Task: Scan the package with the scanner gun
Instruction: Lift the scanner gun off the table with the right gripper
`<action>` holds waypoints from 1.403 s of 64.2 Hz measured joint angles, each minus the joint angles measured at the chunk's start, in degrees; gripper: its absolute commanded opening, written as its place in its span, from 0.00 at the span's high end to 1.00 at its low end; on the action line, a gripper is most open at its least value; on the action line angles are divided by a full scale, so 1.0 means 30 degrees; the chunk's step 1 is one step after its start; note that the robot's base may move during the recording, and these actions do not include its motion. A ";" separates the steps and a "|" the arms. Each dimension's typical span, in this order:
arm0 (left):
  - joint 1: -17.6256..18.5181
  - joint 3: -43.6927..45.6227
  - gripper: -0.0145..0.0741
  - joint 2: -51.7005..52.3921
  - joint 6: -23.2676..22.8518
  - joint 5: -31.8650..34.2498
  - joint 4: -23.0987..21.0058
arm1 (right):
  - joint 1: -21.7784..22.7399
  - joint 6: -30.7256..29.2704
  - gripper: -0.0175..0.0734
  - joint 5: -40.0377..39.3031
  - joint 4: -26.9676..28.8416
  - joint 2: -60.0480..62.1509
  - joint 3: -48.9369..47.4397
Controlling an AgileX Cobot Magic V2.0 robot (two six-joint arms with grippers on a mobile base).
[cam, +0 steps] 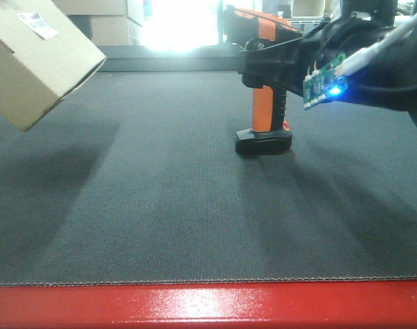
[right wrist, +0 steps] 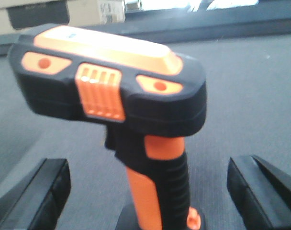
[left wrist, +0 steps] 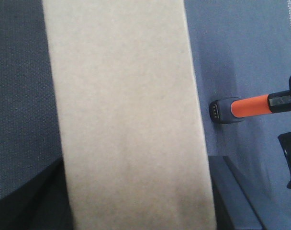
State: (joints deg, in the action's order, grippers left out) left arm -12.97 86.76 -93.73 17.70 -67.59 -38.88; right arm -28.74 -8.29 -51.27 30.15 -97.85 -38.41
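Plain tan cardboard package (cam: 37,62), with a small white barcode label (cam: 37,24) on its upper face, hangs tilted in the air at the upper left of the front view, above the dark grey woven mat (cam: 160,205) and not touching it. The left gripper (left wrist: 136,201) is clamped on the package: in the left wrist view the box fills the whole space between the two black fingers (left wrist: 21,206). The orange and black pistol-shaped scanner gun (cam: 263,113) stands upright on its flat black foot on the mat, well apart from the package. The right gripper (right wrist: 148,189) is spread wide around the ribbed handle, with one black finger (right wrist: 35,191) on each side and a clear gap to the handle on both. A small green circuit board with a blue light (cam: 325,82) sits on this gripper. The mat ends at a glossy red edge (cam: 195,305) in front. Behind the mat there are beige cartons (cam: 116,31) and a very bright white light (cam: 174,24).
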 measured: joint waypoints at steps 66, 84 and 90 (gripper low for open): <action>0.0000 0.0000 0.96 0.0000 0.0000 0.0108 0.0139 | -0.0028 0.1103 0.18 0.0297 0.0656 -0.2074 -0.3272; 0.0000 0.0000 0.96 0.0000 0.0000 0.0141 0.0477 | -0.0028 0.1132 0.18 0.0358 0.0789 -0.2744 -0.3966; 0.0000 0.0000 0.96 0.0000 0.0000 0.0141 0.0559 | -0.0028 0.1132 0.18 0.0358 0.0859 -0.2878 -0.3966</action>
State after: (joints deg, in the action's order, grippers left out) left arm -12.97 86.76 -93.73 17.70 -67.17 -37.20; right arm -28.82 -4.89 -50.20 32.73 -106.49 -50.31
